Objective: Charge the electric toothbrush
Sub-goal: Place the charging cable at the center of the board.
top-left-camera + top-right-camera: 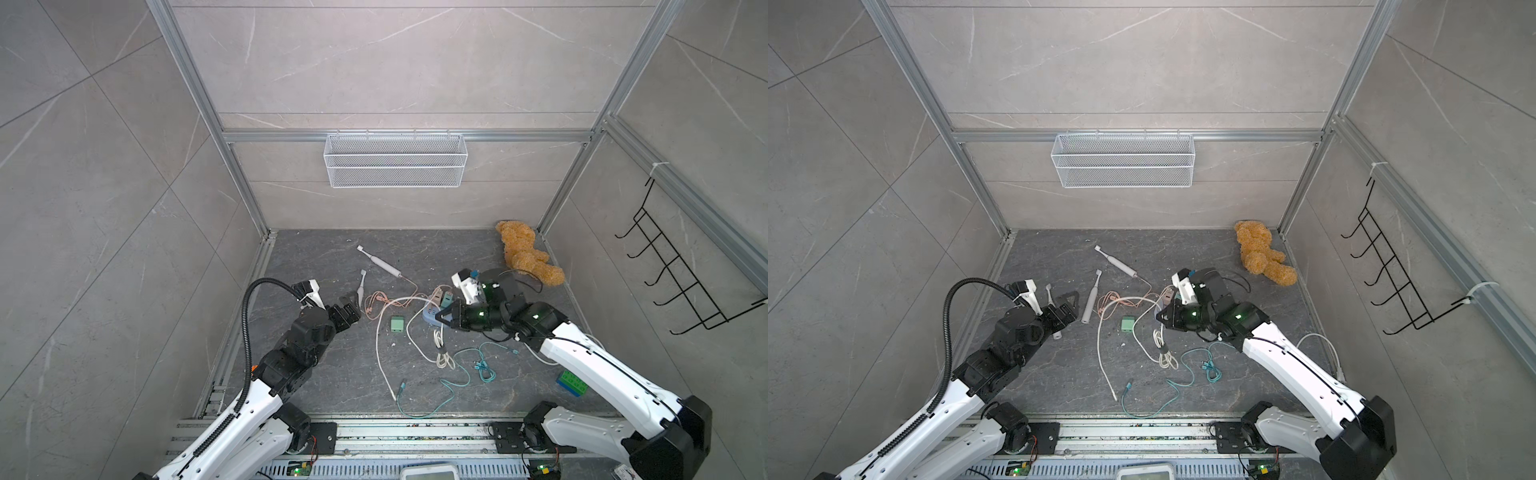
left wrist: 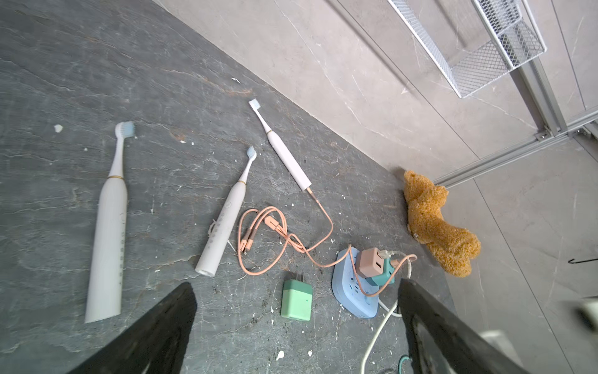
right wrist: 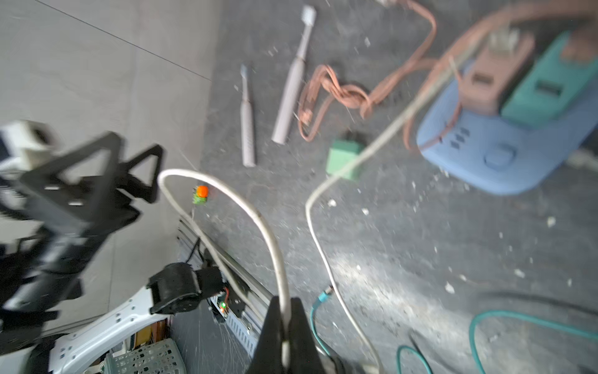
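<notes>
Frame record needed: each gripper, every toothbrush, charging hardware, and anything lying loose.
left gripper: open, empty
right gripper: shut on white cable
far toothbrush: pink cable in its base, leading to teal adapter on blue power strip
other toothbrushes: two, no cable attached
green adapter: loose, unplugged

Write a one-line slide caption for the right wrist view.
Right gripper shut on a white cable, near the blue power strip.

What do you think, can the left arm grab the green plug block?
Probably yes. The left end effector is open and the green charger lies on bare floor right ahead; a white cable loops close by.
</notes>
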You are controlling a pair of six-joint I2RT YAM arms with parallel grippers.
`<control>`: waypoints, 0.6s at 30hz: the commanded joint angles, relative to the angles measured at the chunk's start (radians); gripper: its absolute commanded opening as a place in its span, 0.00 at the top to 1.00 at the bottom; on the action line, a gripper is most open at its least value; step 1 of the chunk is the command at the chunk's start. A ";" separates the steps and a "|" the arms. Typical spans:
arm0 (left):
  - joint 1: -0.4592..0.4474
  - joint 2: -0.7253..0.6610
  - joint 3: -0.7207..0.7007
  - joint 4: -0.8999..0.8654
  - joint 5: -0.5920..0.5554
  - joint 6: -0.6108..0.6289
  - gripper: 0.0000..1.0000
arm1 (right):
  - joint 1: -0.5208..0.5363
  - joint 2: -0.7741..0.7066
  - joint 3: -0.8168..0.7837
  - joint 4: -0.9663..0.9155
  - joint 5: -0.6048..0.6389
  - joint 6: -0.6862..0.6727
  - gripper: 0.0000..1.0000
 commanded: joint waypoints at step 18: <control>0.007 0.064 0.042 -0.248 -0.074 -0.075 0.01 | 0.220 0.140 0.225 -0.478 0.393 -0.299 0.47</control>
